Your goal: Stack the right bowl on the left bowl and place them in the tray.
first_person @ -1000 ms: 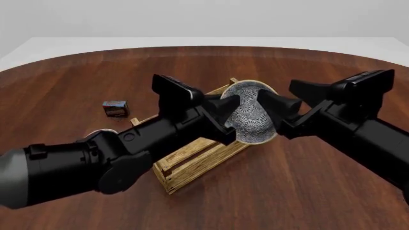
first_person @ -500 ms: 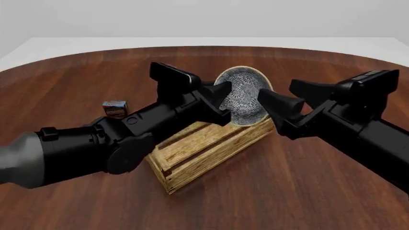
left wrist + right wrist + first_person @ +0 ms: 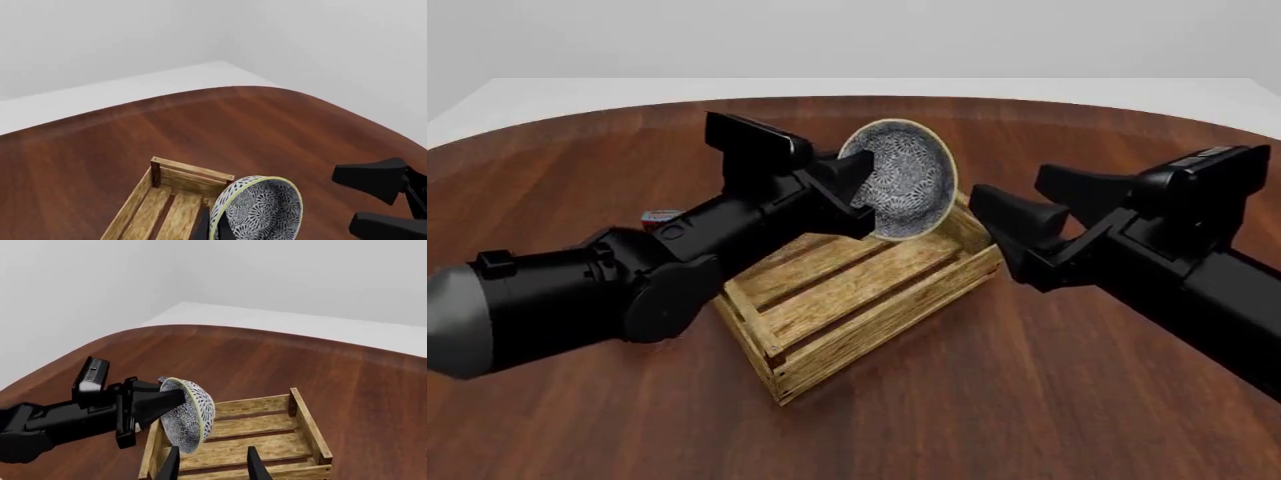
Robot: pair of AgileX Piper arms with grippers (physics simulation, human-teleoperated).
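A patterned bowl point(image 3: 901, 180) with a pale rim hangs tilted on its side above the far end of the tray point(image 3: 827, 310). My left gripper point(image 3: 862, 190) is shut on its rim. I cannot tell whether it is one bowl or two nested. In the right wrist view the bowl point(image 3: 189, 413) sits over the tray's point(image 3: 280, 432) left part, held by the left gripper point(image 3: 170, 400). My right gripper point(image 3: 998, 218) stands open and empty to the right of the bowl, apart from it. The left wrist view shows the bowl point(image 3: 261, 207) beside the tray point(image 3: 163, 200).
A small dark red-and-blue box point(image 3: 659, 215) lies behind the left arm, mostly hidden. The tray is a slatted wooden crate with corner posts, set at an angle on the brown table point(image 3: 1068, 400). The right gripper's fingers point(image 3: 373, 177) show in the left wrist view.
The left arm has carried the bowl up and to the left, away from the right gripper. More of the tray now shows. The right arm has barely moved.
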